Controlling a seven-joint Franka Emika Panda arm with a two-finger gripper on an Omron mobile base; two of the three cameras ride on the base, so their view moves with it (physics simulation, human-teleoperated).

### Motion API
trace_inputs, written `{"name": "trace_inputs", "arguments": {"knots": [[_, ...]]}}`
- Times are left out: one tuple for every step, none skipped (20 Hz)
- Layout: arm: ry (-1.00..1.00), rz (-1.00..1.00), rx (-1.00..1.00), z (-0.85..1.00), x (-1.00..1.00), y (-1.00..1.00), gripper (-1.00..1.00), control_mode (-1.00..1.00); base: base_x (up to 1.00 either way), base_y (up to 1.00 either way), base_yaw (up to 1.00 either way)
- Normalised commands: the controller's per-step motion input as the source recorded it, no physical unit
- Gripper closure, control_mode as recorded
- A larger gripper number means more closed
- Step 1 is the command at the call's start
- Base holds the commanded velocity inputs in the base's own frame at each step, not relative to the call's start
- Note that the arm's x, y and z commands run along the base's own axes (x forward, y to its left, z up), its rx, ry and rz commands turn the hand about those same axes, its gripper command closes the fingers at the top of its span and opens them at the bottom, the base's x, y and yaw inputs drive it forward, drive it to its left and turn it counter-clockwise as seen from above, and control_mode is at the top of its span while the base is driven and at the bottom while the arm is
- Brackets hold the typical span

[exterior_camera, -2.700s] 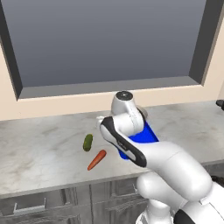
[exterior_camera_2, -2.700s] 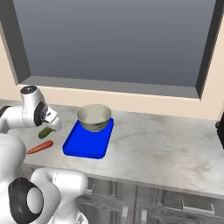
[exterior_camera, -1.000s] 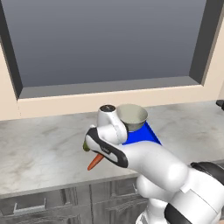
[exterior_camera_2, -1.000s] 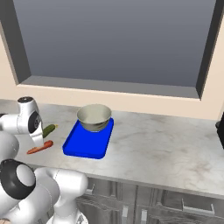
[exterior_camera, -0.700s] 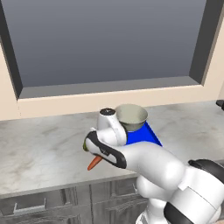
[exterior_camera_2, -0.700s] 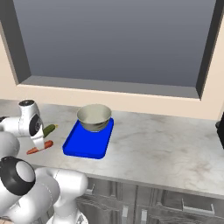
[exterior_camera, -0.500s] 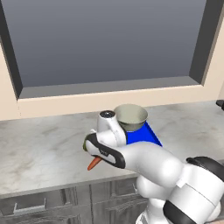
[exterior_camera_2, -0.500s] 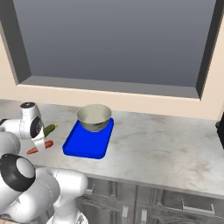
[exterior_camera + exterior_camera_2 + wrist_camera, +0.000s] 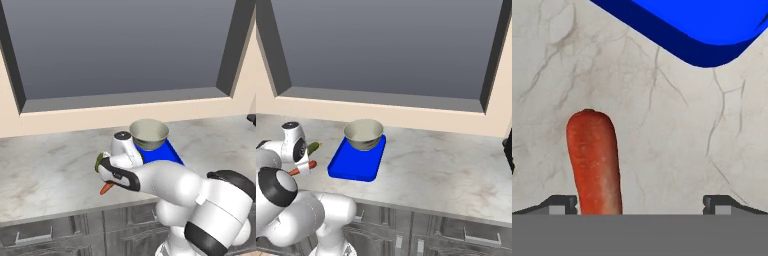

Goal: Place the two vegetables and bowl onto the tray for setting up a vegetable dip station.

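With jaws wide and empty, the gripper (image 9: 640, 202) may clip the carrot (image 9: 594, 160), seemingly off-centre at lower left, rolling it away.

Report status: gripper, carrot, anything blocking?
Gripper open, low over carrot, nothing held. Carrot on counter beside tray. Nothing blocking.

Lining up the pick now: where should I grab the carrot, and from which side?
Take the carrot across its thick middle, coming straight down from above. It lies flat on the counter, long and tapered, beside the tray, with bare counter on both sides for the fingers.
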Motion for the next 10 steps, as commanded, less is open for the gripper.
{"name": "trace_inputs", "arguments": {"knots": [[0.02, 0.0, 0.0, -0.16, 0.07, 0.0, -1.0, -1.0, 0.0, 0.0, 0.0], [0.04, 0.0, 0.0, -0.16, 0.07, 0.0, -1.0, -1.0, 0.0, 0.0, 0.0], [0.02, 0.0, 0.0, -0.15, 0.05, 0.0, -1.0, -1.0, 0.0, 0.0, 0.0], [0.03, 0.0, 0.0, -0.15, 0.04, 0.0, -1.0, -1.0, 0.0, 0.0, 0.0], [0.04, 0.0, 0.0, -0.15, 0.05, 0.0, -1.0, -1.0, 0.0, 0.0, 0.0], [0.03, 0.0, 0.0, -0.14, 0.05, 0.0, -1.0, -1.0, 0.0, 0.0, 0.0], [0.04, 0.0, 0.0, -0.15, 0.06, 0.0, -1.0, -1.0, 0.0, 0.0, 0.0], [0.03, 0.0, 0.0, -0.13, 0.06, 0.0, -1.0, -1.0, 0.0, 0.0, 0.0], [0.01, 0.0, 0.0, -0.11, 0.06, 0.0, -1.0, -1.0, 0.0, 0.0, 0.0], [0.01, 0.0, 0.0, -0.08, 0.07, 0.0, -1.0, -1.0, 0.0, 0.0, 0.0]]}}
